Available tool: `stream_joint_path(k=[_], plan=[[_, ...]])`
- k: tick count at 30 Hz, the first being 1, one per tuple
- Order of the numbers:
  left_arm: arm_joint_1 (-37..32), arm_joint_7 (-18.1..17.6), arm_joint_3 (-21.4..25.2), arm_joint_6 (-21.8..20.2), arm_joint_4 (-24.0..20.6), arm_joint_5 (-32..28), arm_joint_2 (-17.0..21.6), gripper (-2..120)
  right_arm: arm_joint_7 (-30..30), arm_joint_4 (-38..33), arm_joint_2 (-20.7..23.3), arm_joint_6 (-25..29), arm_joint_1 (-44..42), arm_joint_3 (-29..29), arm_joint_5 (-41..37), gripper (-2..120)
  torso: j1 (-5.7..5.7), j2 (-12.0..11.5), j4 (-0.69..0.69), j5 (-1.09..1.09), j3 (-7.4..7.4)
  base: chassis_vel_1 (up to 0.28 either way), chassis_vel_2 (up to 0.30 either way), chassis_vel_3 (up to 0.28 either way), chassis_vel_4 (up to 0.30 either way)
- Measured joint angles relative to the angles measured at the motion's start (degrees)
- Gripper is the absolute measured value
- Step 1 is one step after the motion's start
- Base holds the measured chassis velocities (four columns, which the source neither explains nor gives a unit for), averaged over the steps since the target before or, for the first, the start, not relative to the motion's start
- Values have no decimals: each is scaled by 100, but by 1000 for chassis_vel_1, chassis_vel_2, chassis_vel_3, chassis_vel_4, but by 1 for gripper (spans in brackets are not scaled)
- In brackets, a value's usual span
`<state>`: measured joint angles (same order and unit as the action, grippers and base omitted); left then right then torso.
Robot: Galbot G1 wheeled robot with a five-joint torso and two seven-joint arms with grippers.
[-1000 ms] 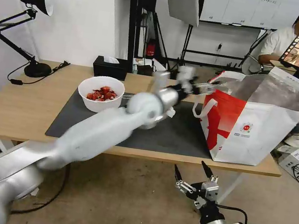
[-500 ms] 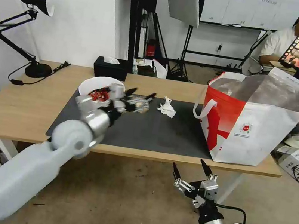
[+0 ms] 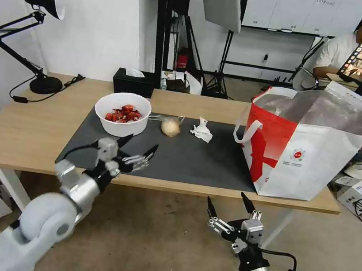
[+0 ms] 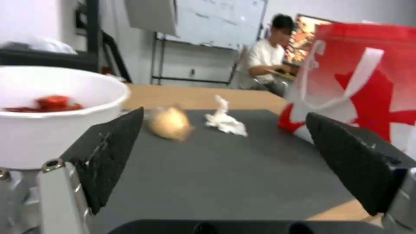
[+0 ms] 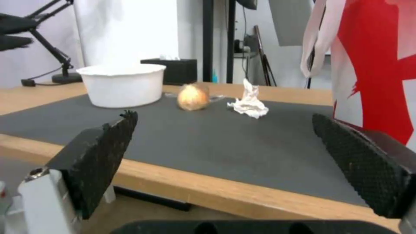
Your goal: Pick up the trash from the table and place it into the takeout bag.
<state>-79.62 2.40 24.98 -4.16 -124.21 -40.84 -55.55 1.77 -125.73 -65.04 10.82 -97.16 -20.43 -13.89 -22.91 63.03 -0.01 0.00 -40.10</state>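
One white bowl (image 3: 122, 113), one bagged yellowish lump (image 3: 170, 127), one crumpled tissue (image 3: 202, 130), one takeout bag (image 3: 307, 151), two grippers.

Left end effector (image 3: 139, 144) pulled back from over the takeout bag (image 3: 307, 146) at right of frame to lower left, now at the counter (image 3: 20, 137) front edge, fingers spread, empty. Clear bag with yellowish lump (image 3: 171, 127) uncovered beside the white bowl (image 3: 121, 113).
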Motion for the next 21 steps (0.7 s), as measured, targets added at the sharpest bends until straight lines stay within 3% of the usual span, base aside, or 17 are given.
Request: stream_joint_path(k=[11,21], plan=[[-1051,189,819,198,-428,529,-663,100,17,12,116,-1,144,198,-15,100,0,0,0,1,-1,0,0,0,0],[-1511,292,966,570,-317,1281,-1171,100,67,108,196,-16,265,330,-27,100,0,0,0,0,0,0,0,0,0]])
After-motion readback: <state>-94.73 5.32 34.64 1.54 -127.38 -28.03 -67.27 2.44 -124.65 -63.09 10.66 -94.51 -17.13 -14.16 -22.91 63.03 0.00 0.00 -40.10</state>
